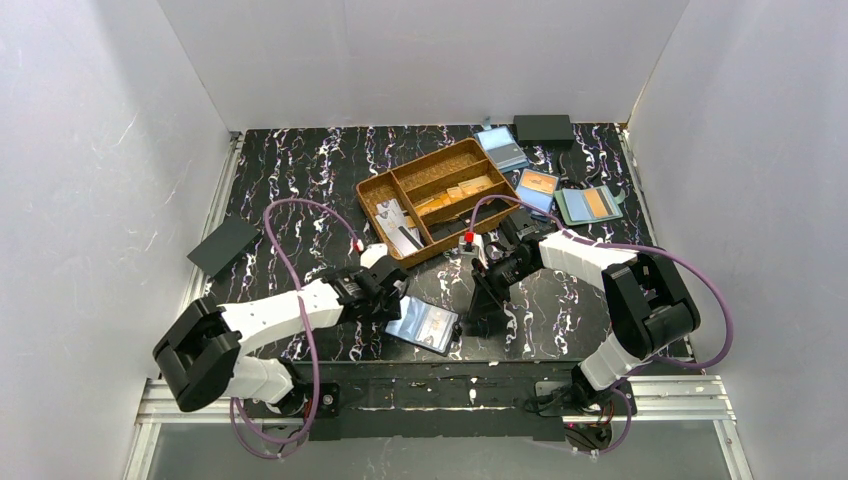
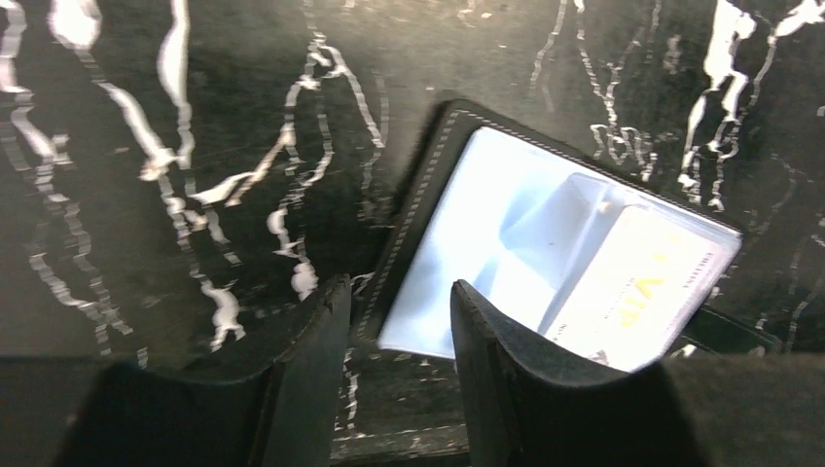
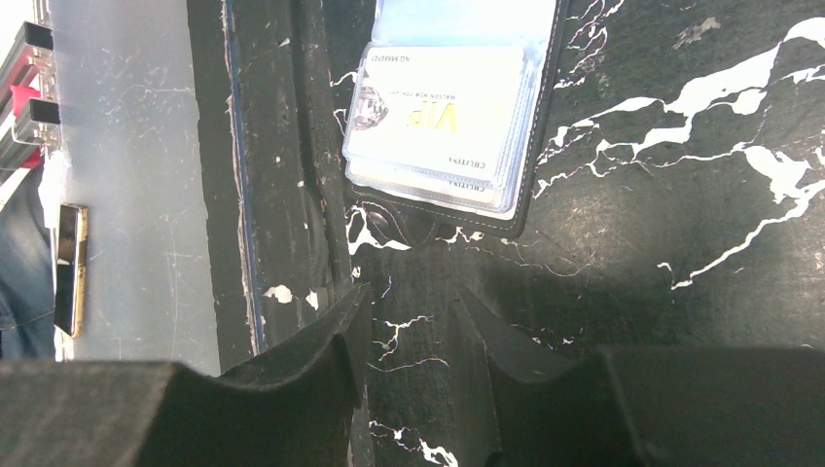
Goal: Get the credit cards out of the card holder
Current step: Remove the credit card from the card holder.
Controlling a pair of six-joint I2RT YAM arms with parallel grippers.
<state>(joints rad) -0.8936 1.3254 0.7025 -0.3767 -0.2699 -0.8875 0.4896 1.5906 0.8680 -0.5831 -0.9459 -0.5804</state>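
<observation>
The holder (image 3: pixel 467 19) runs off the right wrist view's top edge; in the left wrist view a finger (image 2: pixel 506 370) covers its near edge.

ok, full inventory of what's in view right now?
card holder: 1, black with blue lining, open, front centre
credit cards: stack, count unclear, whitish, in the card holder
tray: 1, brown, divided, centre back
orange-tan cards: several, tray's middle compartment
pale cards: a few, tray's near compartment
blue holders: 2, right of tray, one showing an orange card
grey-green holder: 1, open, far right
black box: 1, back right
black flat case: 1, left edge
left gripper: open, at the card holder's edge
right gripper: open, empty
</observation>
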